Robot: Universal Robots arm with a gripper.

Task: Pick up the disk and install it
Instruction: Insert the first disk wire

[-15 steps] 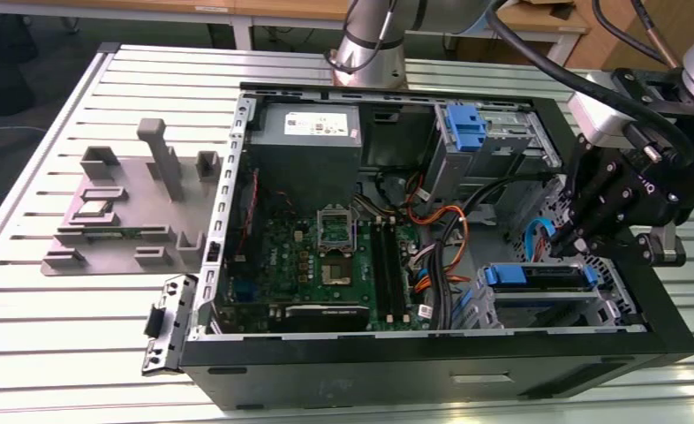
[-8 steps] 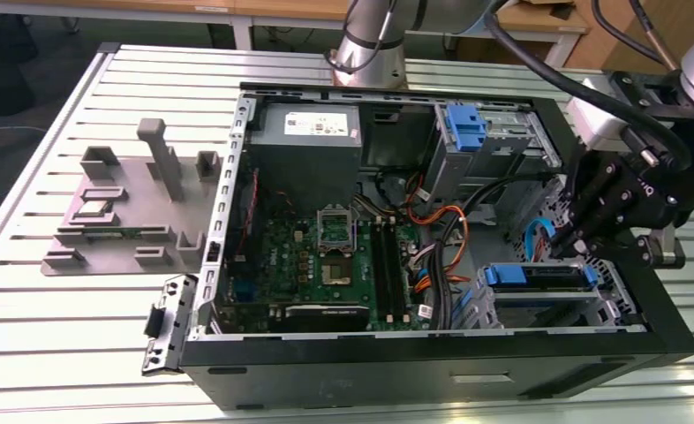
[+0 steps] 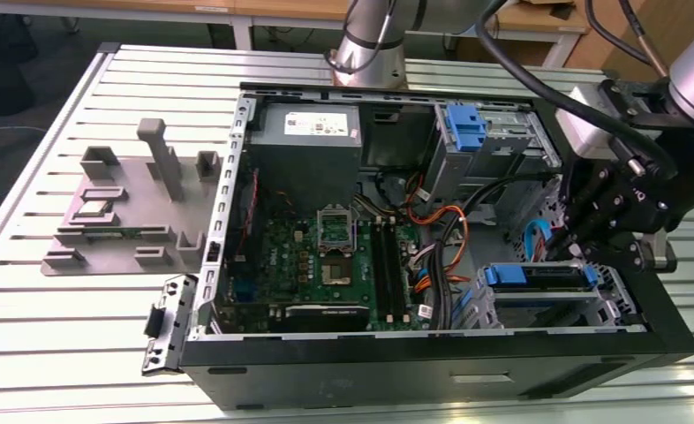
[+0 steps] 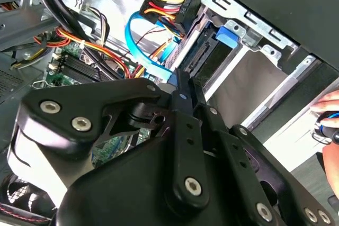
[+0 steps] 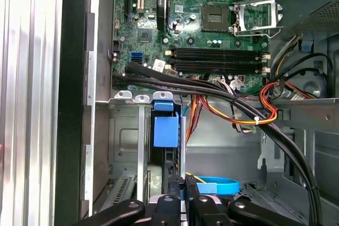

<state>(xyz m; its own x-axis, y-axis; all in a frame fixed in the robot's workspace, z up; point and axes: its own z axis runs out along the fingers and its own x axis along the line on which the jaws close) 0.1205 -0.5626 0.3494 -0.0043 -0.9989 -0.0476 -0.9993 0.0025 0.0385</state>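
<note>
Cables fill much of what we see inside the open case [image 3: 441,353], which lies on a slatted table [image 3: 41,353]. In the exterior view we see the gripper [image 3: 600,243] hanging over the case's corner on that view's right, just above the drive cage [image 3: 612,296]. The disk [image 3: 536,276] sits in that cage, blue carrier edge up, with a silver side showing below it.

In the first wrist view we look down past the gripper [image 5: 184,197] at the blue carrier tab [image 5: 165,129] standing in the cage's slot [image 5: 127,146], with the motherboard [image 5: 212,30] and its empty CPU socket [image 5: 257,17] beyond. The fingers [image 5: 175,194] stand pressed close together with nothing between them.

In the second wrist view we see what the others hide: the disk's connector end [image 4: 204,56], a blue data cable [image 4: 140,46] curving beside it, and a person's hand [image 4: 328,115] at the picture's edge outside the case.

In the exterior view we also see a grey fixture [image 3: 124,208] on the table, right beside the case, and a power supply [image 3: 312,128] in the case's far corner.
</note>
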